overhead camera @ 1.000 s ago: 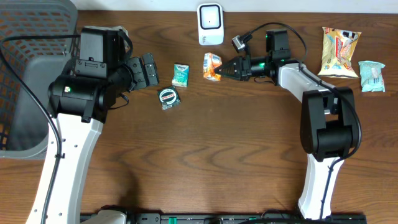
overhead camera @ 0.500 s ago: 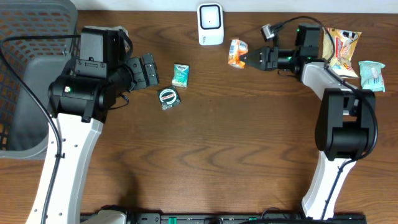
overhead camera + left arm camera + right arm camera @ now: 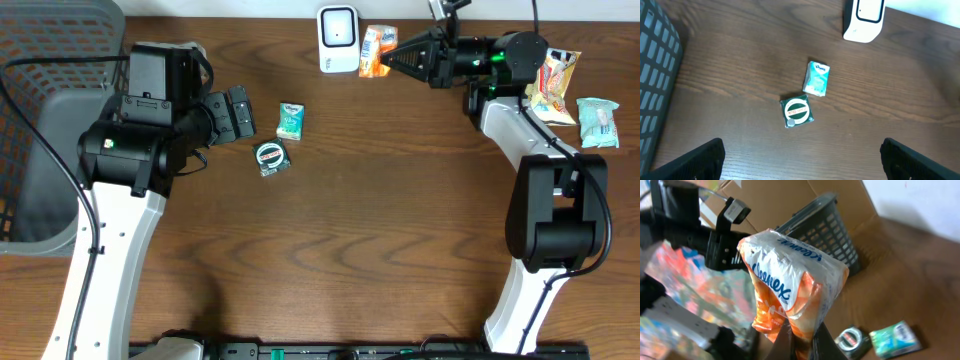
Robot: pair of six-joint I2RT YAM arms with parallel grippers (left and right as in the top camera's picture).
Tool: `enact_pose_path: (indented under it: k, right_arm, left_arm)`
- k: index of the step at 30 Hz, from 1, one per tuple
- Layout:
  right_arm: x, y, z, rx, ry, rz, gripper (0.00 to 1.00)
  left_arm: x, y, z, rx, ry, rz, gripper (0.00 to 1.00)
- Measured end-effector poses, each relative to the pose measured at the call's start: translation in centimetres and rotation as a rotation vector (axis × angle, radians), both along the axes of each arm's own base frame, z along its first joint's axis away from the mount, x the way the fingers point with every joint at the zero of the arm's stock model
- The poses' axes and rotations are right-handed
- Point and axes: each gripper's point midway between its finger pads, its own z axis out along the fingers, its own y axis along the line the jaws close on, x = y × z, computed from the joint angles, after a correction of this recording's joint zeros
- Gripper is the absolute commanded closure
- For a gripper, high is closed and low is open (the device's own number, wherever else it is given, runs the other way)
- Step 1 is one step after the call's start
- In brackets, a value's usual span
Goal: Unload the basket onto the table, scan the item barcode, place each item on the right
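Right jaws: the right gripper (image 3: pixel 392 57) has its jaws pressed together, pinching the lower edge of the orange Kleenex pack (image 3: pixel 373 52).
Left jaws: the left gripper (image 3: pixel 240 112) stands spread wide, with nothing between its fingers (image 3: pixel 695 161).
Item location: the orange Kleenex pack is held above the table (image 3: pixel 380 250) at its far edge, just beside the right side of the white scanner (image 3: pixel 338 39). Contact between pack and scanner cannot be confirmed from the overhead view.
Item attitude: in the right wrist view the pack stands upright above the fingers, brand lettering facing the camera. No barcode can be made out on the visible face.
Left arm: it hangs over the left part of the table, beside the dark mesh basket (image 3: pixel 45 60).
Below left wrist: a teal tissue pack (image 3: pixel 290 120) and a square dark green packet with a round white label lie flat on the wood, close together, nearer than the scanner.
Right side: a snack bag (image 3: pixel 555 85) and a pale teal packet (image 3: pixel 598 122) lie near the right arm, well apart from the scanner.
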Motion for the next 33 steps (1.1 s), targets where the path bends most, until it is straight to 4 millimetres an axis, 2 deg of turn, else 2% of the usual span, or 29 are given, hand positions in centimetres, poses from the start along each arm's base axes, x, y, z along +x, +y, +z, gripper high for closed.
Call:
enact_pose_path:
  k: [7,11,16,21,23,26,28,30,33]
  right_arm:
    - [-0.5,1.3,-0.1,-0.004,0.088,0.030,0.99]
    - [-1.1,3.0,-0.3,-0.006,0.143,0.063,0.99]
    - [1.1,5.4,-2.0,0.022,0.448,-0.017,0.99]
    - [3.1,7.9,-3.4,0.047,0.543,-0.152,0.99]
    - [4.3,9.5,-5.7,0.012,0.596,-0.264,0.99]
    - [5.0,9.7,-11.6,-0.155,0.692,-0.442,0.98]
    - [5.0,7.9,-16.4,-0.324,0.717,-0.588,0.98]
    - [4.9,5.9,-18.9,-0.447,0.684,-0.665,0.99]
    - [4.9,3.4,-20.8,-0.590,0.636,-0.732,0.99]
  left_arm:
    - [0.0,0.0,0.0,0.000,0.000,0.000,0.02]
    - [0.0,0.0,0.0,0.000,0.000,0.000,0.02]
    - [0.0,0.0,0.0,0.000,0.000,0.000,0.03]
    - [0.0,0.0,0.0,0.000,0.000,0.000,0.02]
    - [0.0,0.0,0.0,0.000,0.000,0.000,0.02]
    - [0.0,0.0,0.0,0.000,0.000,0.000,0.02]
    - [0.0,0.0,0.0,0.000,0.000,0.000,0.02]
    - [0.0,0.0,0.0,0.000,-0.001,0.000,0.02]
    - [0.0,0.0,0.0,0.000,0.000,0.000,0.02]
